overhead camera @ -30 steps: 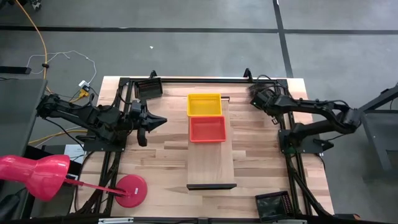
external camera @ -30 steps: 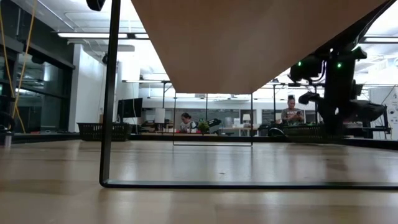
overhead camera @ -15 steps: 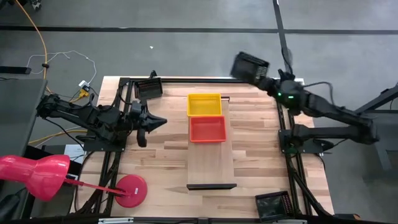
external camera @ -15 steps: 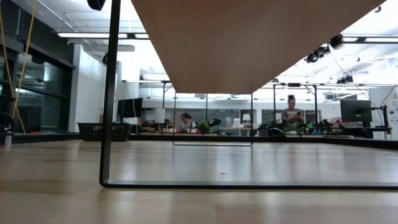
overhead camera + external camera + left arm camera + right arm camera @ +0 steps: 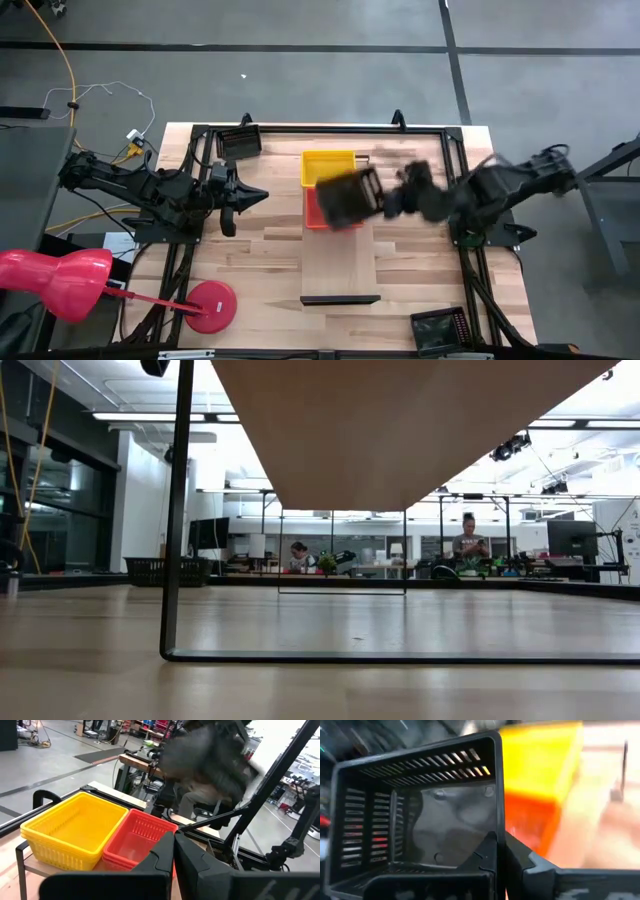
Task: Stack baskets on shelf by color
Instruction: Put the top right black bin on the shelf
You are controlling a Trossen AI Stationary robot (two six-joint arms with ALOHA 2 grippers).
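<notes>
The shelf (image 5: 340, 265) is a light-wood board in the middle of the table. A yellow basket (image 5: 328, 165) sits at its far end, with a red basket (image 5: 318, 215) just nearer. My right gripper (image 5: 386, 201) is shut on a black basket (image 5: 348, 198), which is blurred and partly covers the red one in the high view. In the right wrist view the black basket (image 5: 415, 815) fills the picture ahead of the gripper (image 5: 497, 854). My left gripper (image 5: 246, 197) is shut and empty over the table's left side, left of the shelf. It faces the yellow basket (image 5: 70, 827) and the red basket (image 5: 135, 840). My right gripper pinches one side wall of the black basket at its rim (image 5: 496, 827). One finger (image 5: 481, 856) is inside the basket and one is outside. The fingers come from the table's right side. The basket is lifted clear, above the red basket, and tilted.
Another black basket (image 5: 240, 140) sits at the table's far left corner and one (image 5: 438, 328) at the near right corner. A pink lamp base (image 5: 210, 305) stands near left. The low view shows the shelf's underside (image 5: 400, 430) and its thin black frame (image 5: 178, 510).
My right gripper has taken a black basket up from the table's far right corner and lifted it high. It then swung the basket toward the left and brought it high over the red basket on the shelf. The basket has tipped on the way.
</notes>
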